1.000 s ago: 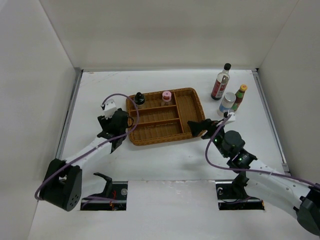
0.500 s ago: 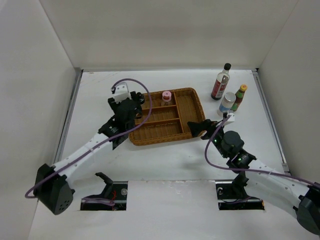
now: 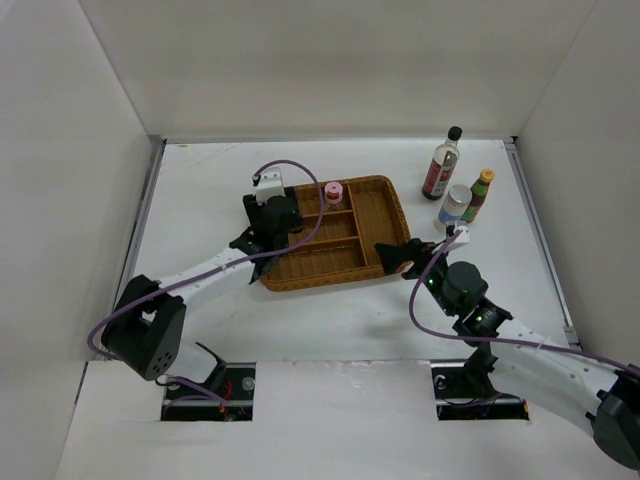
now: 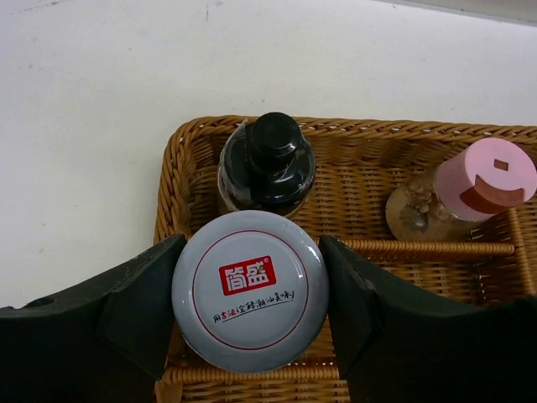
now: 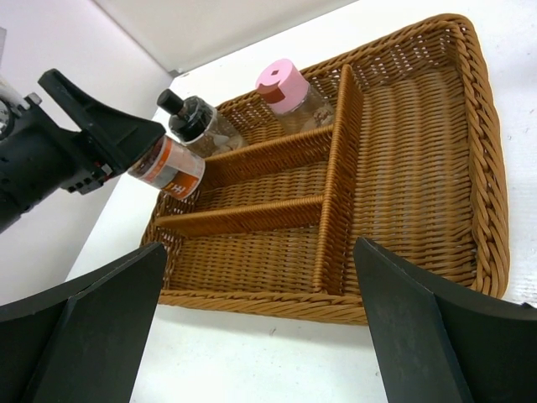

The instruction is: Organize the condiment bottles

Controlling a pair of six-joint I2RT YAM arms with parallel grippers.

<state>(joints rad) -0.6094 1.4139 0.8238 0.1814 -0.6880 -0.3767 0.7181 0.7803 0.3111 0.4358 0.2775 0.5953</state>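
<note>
Overhead, the left tool (image 3: pixel 282 215) hangs over the left end of the brown wicker divided tray (image 3: pixel 385 215). The tall clear red-labelled black-capped bottle (image 3: pixel 441 165), green yellow-capped bottle (image 3: pixel 479 195) and white-and-blue bottle (image 3: pixel 455 207) stand on the white worktop (image 3: pixel 200 190) to its right.
Left wrist: this tool pinches a short pale-lidded jar (image 4: pixel 250 290) just beside the squat black-capped bottle (image 4: pixel 268 164). The pink-capped bottle (image 4: pixel 470 189) shares that back compartment.
Right wrist: the right tool (image 5: pixel 260 332) is spread wide, empty, facing the tray.

— What did the arms look like?
— The left arm (image 3: pixel 200 273) had white links and black joints, and a purple cable (image 3: pixel 290 164) looped from its wrist. The right arm (image 3: pixel 540 365) matched, with small green lights (image 3: pixel 478 319).
— And the right gripper (image 5: pixel 260 245)?
— Its fingers (image 5: pixel 80 327) were broad, matte black wedges.
</note>
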